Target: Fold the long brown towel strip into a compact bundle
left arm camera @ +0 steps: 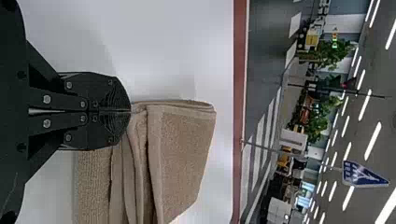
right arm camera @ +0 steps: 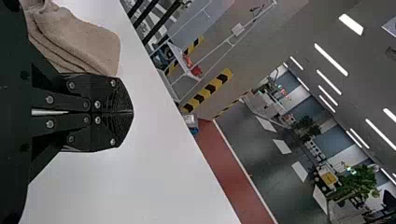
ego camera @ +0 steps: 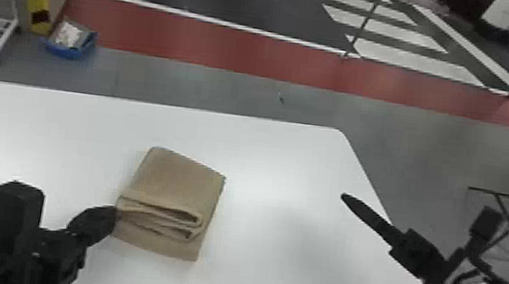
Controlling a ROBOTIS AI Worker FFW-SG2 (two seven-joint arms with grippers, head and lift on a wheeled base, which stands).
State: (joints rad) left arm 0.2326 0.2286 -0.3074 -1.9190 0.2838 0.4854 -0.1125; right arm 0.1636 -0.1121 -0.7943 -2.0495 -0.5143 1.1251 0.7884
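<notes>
Towel (ego camera: 181, 174) on white table (ego camera: 287, 166) — blue box (ego camera: 69, 53) beyond.

Towel strip (ego camera: 180, 181): cloth, matt, with a rough, looped pile. Bench (ego camera: 278, 169): smooth, pale surface with a soft sheen. Pincer screw heads: shiny metal.

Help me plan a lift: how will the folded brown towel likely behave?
The brown towel looks floppy, its layers curving softly. Lifted by the edge at the left gripper, it may fan open. Its nubby weave should resist slipping.
</notes>
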